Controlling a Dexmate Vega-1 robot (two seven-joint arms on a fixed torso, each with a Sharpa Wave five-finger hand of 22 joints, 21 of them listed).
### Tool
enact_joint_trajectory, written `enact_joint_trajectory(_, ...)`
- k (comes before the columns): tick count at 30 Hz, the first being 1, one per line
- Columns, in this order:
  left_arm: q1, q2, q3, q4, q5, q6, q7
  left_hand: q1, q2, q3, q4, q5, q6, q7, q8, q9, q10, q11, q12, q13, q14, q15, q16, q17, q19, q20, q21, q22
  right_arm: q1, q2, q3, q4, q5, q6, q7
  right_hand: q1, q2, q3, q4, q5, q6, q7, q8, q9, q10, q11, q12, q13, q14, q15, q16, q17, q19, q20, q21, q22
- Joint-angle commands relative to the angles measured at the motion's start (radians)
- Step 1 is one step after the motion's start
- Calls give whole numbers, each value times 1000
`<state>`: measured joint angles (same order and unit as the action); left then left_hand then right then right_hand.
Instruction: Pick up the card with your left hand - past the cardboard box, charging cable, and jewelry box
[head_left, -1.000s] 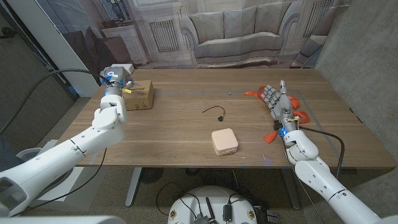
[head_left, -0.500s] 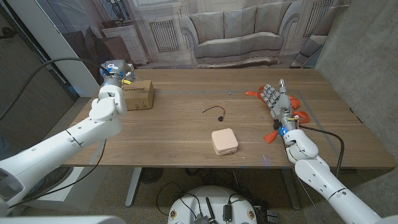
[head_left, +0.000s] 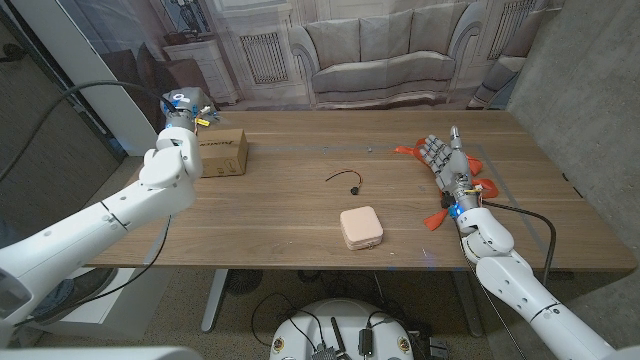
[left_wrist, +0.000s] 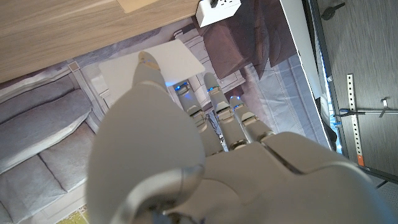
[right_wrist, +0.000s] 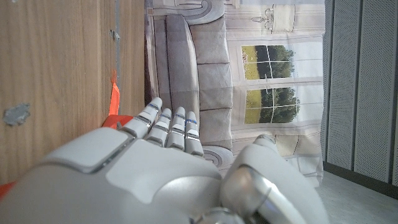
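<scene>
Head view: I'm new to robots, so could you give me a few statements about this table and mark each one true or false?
1. The pink jewelry box lies nearer the table's front edge than the charging cable. True.
2. The left robot hand holds a white card. True.
3. The cardboard box sits at the table's middle. False: it sits near the left end.
4. The right robot hand grips the cable. False: it holds nothing, its fingers spread over orange tape.

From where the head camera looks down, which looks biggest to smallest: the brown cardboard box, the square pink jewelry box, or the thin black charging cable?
1. Brown cardboard box, though the left hand hides part of it.
2. Square pink jewelry box; it sits nearer the camera, so the gap is unsure.
3. Thin black charging cable.
</scene>
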<state>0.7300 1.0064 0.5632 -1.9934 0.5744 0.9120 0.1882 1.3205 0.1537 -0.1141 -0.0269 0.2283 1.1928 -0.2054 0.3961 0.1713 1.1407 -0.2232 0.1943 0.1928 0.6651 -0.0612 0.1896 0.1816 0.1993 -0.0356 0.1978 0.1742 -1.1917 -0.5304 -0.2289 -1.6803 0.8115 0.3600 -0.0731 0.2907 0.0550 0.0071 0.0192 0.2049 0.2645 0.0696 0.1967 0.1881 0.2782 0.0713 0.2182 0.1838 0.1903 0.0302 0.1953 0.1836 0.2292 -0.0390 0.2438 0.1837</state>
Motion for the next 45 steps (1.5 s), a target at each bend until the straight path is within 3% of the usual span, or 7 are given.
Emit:
enact_joint_trajectory(1, -14, 29, 0, -55, 35, 26, -43, 8, 2, -1, 10, -2, 14, 6, 0, 3, 11, 3, -1, 3, 0, -144, 1, 2, -2, -88, 1, 2, -18, -8, 12, -20, 5, 4, -5, 1, 8, -4, 0, -2, 3, 2, 3, 5, 8, 1, -1, 5, 6, -1, -4, 5, 8, -1, -2, 2)
enact_joint_trajectory(15, -30, 45, -32, -119, 39, 47, -93, 14, 0, 0, 12, -2, 25, 7, -6, 0, 20, 3, 0, 3, 3, -144, 1, 1, 0, -87, 1, 2, -46, -10, 18, -43, -3, 26, -1, 1, 9, -5, 0, -2, 3, 4, 3, 5, 7, 2, -1, 5, 6, 0, -4, 5, 9, 1, -5, 2)
enact_joint_trajectory(26, 1, 57, -112, -166, -30, 45, -82, 17, -3, -1, 15, -2, 32, 8, -12, 0, 22, 3, -1, 3, 2, -144, 0, 1, 1, -87, 1, 2, -80, -21, 30, -74, -7, 37, -8, 2, 10, -5, -1, -2, 3, 5, 3, 5, 8, 3, -1, 5, 7, 1, -4, 5, 9, 2, -7, 2)
enact_joint_trajectory(45, 16, 109, -140, -247, -56, 80, -75, 20, -3, -2, 21, -2, 36, 6, -25, 0, 23, 4, -3, 2, 1, -144, 0, 1, 1, -84, 1, 2, -116, -14, 37, -80, -4, 60, -4, 5, 12, -4, -3, -2, 6, 5, 4, 5, 10, 2, -1, 5, 8, 3, -4, 4, 11, 2, -10, 3)
